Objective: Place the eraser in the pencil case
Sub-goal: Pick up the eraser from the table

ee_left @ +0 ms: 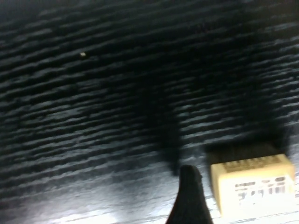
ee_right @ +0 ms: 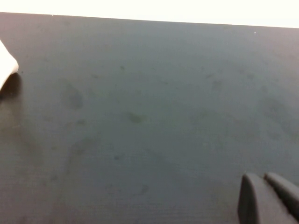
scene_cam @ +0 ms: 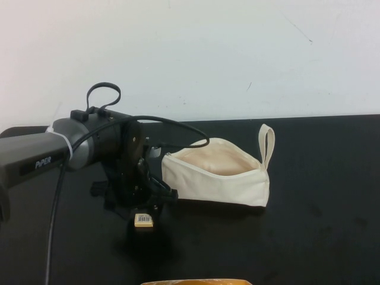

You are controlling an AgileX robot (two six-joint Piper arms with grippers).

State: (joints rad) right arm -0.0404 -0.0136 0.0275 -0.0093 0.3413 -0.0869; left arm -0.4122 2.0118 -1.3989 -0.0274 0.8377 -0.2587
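Observation:
The eraser (scene_cam: 143,221), a small tan block with a white barcode label, lies on the black table in front of the left arm. My left gripper (scene_cam: 145,208) points down right over it. In the left wrist view one dark finger (ee_left: 189,198) stands just beside the eraser (ee_left: 254,185) with a small gap; the other finger is out of view. The jaws stand open around the eraser. The cream pencil case (scene_cam: 217,172) lies to the right of it, unzipped, beige lining showing, loop strap at its right end. My right gripper (ee_right: 262,181) is shut and empty above bare table, and out of the high view.
The black table (scene_cam: 320,225) ends at a white wall behind. A black cable (scene_cam: 178,127) loops from the left arm toward the pouch. An orange edge (scene_cam: 196,282) shows at the front. A white corner (ee_right: 5,65) shows in the right wrist view.

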